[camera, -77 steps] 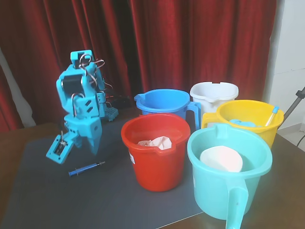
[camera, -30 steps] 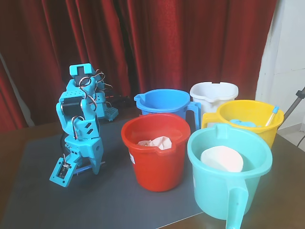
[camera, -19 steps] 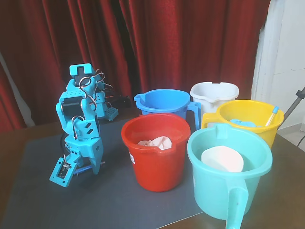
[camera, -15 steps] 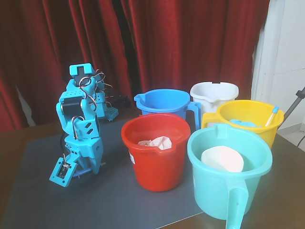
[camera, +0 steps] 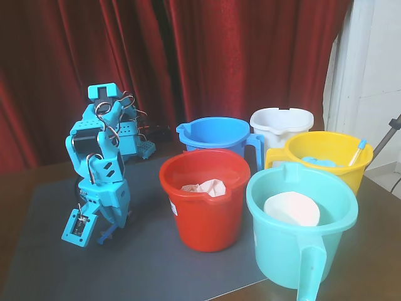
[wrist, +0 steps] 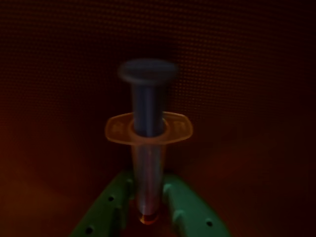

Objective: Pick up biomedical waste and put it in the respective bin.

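In the wrist view the syringe (wrist: pixel 147 148) stands lengthwise between my fingers (wrist: pixel 114 197), its dark plunger head pointing away and its flange just beyond the fingertips. My gripper (wrist: pixel 147 190) is shut on the barrel near its tip. The picture is dark and red-tinted. In the fixed view the blue arm is folded down at the left, with the gripper (camera: pixel 111 227) low on the dark mat (camera: pixel 56 263). The held syringe shows there as a blue stick below the gripper, against the dark mat. The buckets stand well to the right of it.
Several buckets cluster at the right: red (camera: pixel 200 219) holding a crumpled tissue (camera: pixel 205 186), blue (camera: pixel 188 132), white (camera: pixel 276 128), yellow (camera: pixel 344 175) with another syringe (camera: pixel 358 150) leaning inside, teal (camera: pixel 282 251) nearest, holding a white round thing (camera: pixel 291 209). Red curtain behind.
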Motion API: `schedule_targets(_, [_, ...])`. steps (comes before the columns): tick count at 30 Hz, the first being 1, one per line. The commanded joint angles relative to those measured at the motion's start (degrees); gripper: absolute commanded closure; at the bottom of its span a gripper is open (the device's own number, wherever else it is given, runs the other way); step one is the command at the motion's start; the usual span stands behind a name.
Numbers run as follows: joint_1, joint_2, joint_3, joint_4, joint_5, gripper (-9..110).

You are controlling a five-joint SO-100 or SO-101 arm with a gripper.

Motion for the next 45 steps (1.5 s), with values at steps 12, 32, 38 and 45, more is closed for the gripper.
schedule_targets(12, [0.5, 1.3, -4.0, 19.9, -0.5, 102])
schedule_targets(32, [-7.1, 24.9, -1.1, 20.0, -0.5, 102])
schedule_targets(38, [-12.7, 32.9, -1.7, 20.0, 0.4, 102])
schedule_targets(45, [-18.7, 36.0, -8.1, 19.8, 6.0, 102])
